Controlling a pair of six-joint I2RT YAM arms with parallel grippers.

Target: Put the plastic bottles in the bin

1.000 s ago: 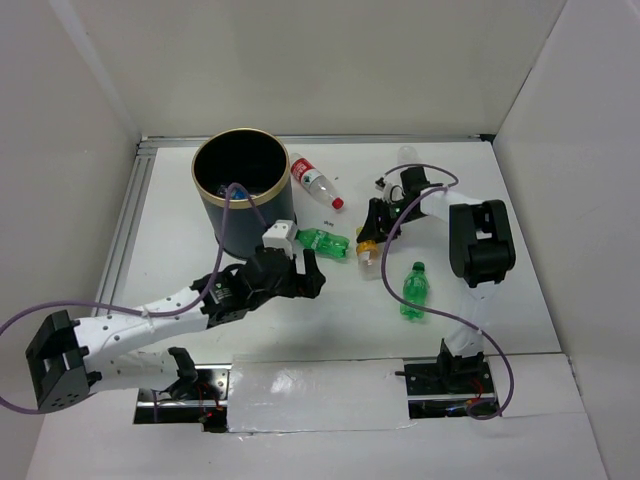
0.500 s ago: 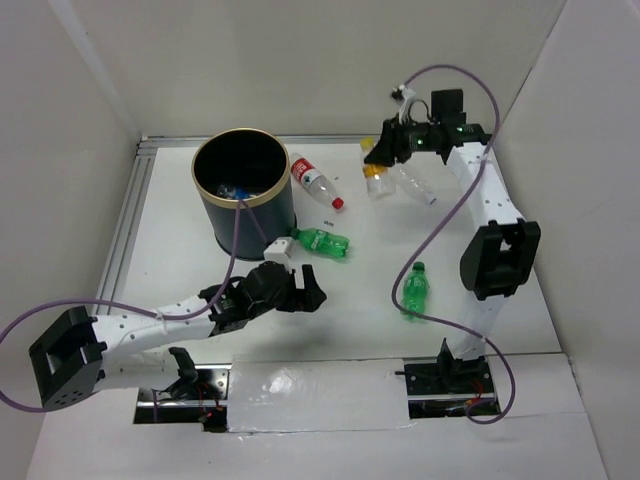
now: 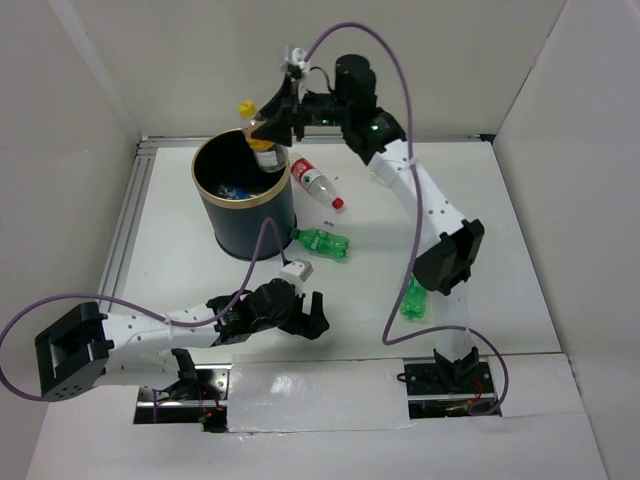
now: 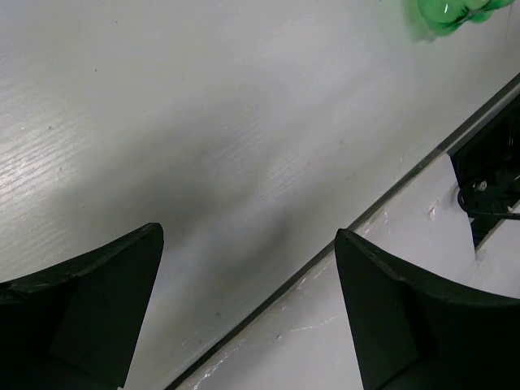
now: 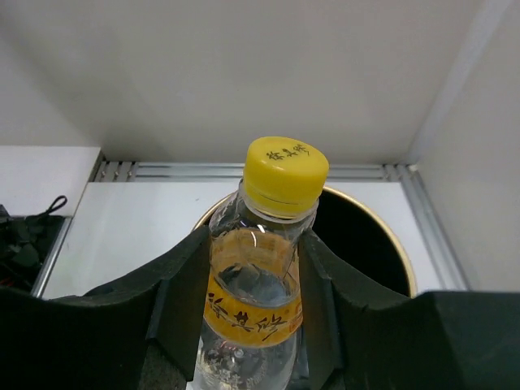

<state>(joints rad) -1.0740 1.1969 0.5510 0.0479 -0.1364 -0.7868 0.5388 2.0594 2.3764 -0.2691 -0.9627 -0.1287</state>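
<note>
Overhead, top view: right gripper [image 3: 266, 124], fingers clamped on yellow-capped bottle [image 3: 257, 135], newly swung from worktop [image 3: 520, 200] to above bin [image 3: 240, 228], upper left; drop seems next. Left wrist: left gripper [image 4: 248, 317] fingers apart, empty; green bottle [image 4: 451, 15] upper right. Right wrist: bottle upright over bin rim.

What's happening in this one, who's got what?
The right tool is shut on the yellow-capped bottle, holding it over the bin, which already has bottles inside. The left tool hangs open and empty near the table. A red-labelled bottle, a green bottle and a second green bottle lie on the table outside the bin.
</note>
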